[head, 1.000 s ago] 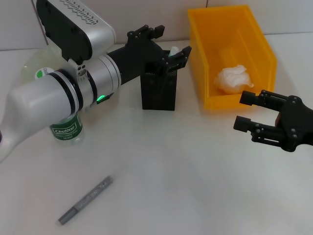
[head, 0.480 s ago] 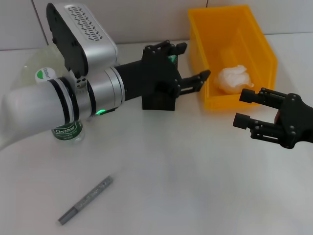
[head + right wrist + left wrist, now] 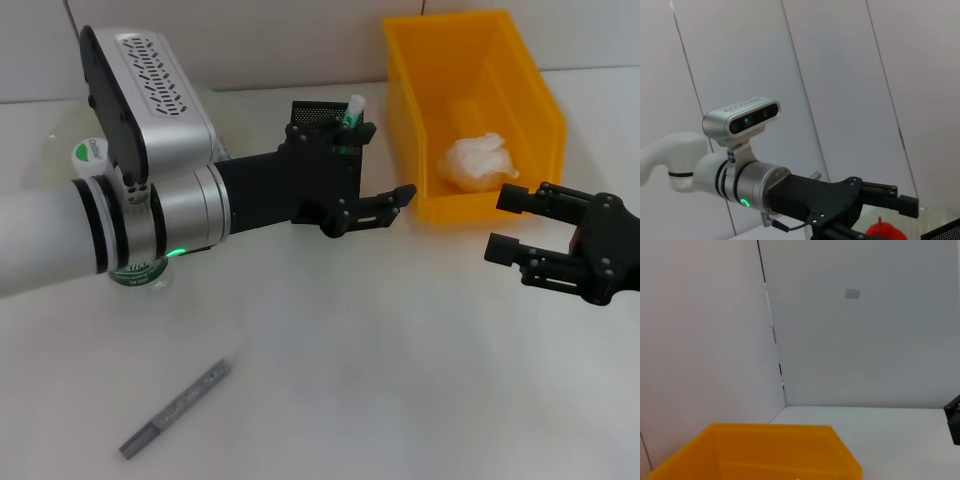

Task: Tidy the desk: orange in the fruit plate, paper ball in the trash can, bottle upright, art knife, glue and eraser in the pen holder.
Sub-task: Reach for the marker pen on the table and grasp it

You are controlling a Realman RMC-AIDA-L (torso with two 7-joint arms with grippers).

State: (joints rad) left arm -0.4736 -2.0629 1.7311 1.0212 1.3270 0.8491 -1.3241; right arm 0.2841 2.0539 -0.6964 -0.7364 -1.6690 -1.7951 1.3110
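white table [image 3: 400,380] fills our view. our left pincer [image 3: 375,205] hangs with fingers apart, empty, in front of the black pen holder [image 3: 318,118], which holds a glue stick [image 3: 351,110]. our right pincer [image 3: 520,228] waits spread apart near the yellow trash can [image 3: 520,100] holding the paper ball [image 3: 475,160]. an art knife [image 3: 175,408] lies on the table.

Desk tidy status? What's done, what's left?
Done: paper ball in the yellow bin, bottle upright, glue in the pen holder. In hand: nothing; left claw open beside the holder, right claw open. Left: art knife on the desk.
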